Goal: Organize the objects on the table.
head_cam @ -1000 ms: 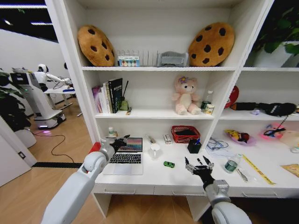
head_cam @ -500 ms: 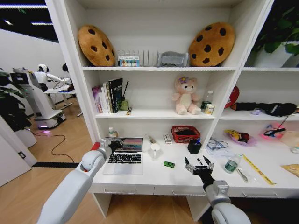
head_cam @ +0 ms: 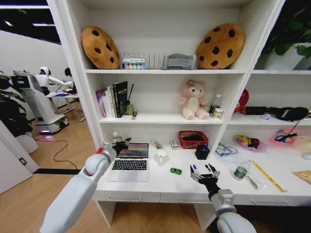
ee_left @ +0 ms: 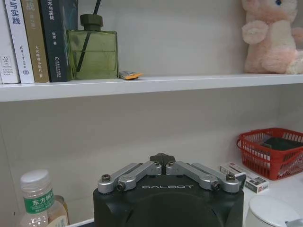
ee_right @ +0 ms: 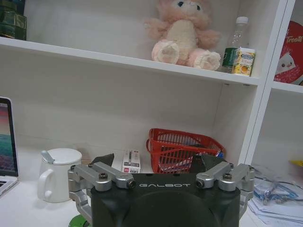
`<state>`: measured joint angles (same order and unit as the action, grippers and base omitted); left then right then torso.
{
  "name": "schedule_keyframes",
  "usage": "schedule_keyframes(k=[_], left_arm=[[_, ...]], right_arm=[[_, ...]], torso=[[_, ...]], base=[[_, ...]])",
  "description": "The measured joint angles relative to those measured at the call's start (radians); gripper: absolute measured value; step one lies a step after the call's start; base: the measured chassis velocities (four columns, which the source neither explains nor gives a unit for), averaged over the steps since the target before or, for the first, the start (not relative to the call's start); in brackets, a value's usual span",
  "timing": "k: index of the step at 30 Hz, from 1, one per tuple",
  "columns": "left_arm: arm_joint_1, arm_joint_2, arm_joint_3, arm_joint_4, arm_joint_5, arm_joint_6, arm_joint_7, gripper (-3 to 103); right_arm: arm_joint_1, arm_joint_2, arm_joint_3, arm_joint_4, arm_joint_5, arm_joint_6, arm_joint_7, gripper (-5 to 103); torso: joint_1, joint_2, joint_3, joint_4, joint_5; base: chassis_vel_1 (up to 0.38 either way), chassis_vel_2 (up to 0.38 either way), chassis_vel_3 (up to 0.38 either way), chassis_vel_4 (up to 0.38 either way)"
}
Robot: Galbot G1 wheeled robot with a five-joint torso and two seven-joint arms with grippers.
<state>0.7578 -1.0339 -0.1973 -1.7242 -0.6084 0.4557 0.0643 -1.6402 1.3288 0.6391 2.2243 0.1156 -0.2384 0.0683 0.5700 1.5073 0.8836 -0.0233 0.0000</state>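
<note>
Both arms reach forward, end effectors raised.
Left end effector (head_cam: 120,144), left of centre, has fingers pressed together; right end effector (head_cam: 201,172), lower right, has fingers spread.

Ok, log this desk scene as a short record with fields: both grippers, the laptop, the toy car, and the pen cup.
left gripper: shut, raised at the laptop's left top corner
right gripper: open, over the desk front, right of the toy car
laptop: open, screen lit, on the table
toy car: green, between laptop and right gripper
pen cup: black, beside the red basket
</note>
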Motion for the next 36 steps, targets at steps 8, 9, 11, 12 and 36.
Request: schedule_keyframes(k=[8, 9, 11, 12, 36], left_arm=[[-0.07, -0.021, 0.048, 0.104, 0.024, -0.001, 0.037, 0], [-0.07, -0.021, 0.048, 0.104, 0.024, -0.001, 0.037, 0], [-0.076, -0.013, 0.057, 0.119, 0.037, 0.01, 0.061, 0], [-0.076, -0.013, 0.057, 0.119, 0.037, 0.01, 0.061, 0], [0.023, 0.081, 0.001, -0.047, 0.041, 0.142, 0.087, 0]], right_arm=[[0.0, 0.003, 0.011, 0.003, 0.001, 0.005, 0.003, 100], [0.0, 0.003, 0.011, 0.003, 0.001, 0.005, 0.003, 100], [0.0, 0.003, 0.014, 0.003, 0.002, 0.006, 0.007, 100], [0.0, 0.003, 0.014, 0.003, 0.002, 0.006, 0.007, 100], [0.006, 0.006, -0.009, -0.011, -0.016, 0.014, 0.016, 100]], torso=[[0.0, 0.0, 0.0, 0.0001, 0.0], [0.0, 0.0, 0.0, 0.0001, 0.0], [0.0, 0.0, 0.0, 0.0001, 0.0], [0.0, 0.0, 0.0, 0.0001, 0.0], [0.0, 0.0, 0.0, 0.0001, 0.0]], base=[[0.0, 0.0, 0.0, 0.0], [0.0, 0.0, 0.0, 0.0], [0.0, 0.0, 0.0, 0.0], [0.0, 0.0, 0.0, 0.0], [0.0, 0.0, 0.0, 0.0]])
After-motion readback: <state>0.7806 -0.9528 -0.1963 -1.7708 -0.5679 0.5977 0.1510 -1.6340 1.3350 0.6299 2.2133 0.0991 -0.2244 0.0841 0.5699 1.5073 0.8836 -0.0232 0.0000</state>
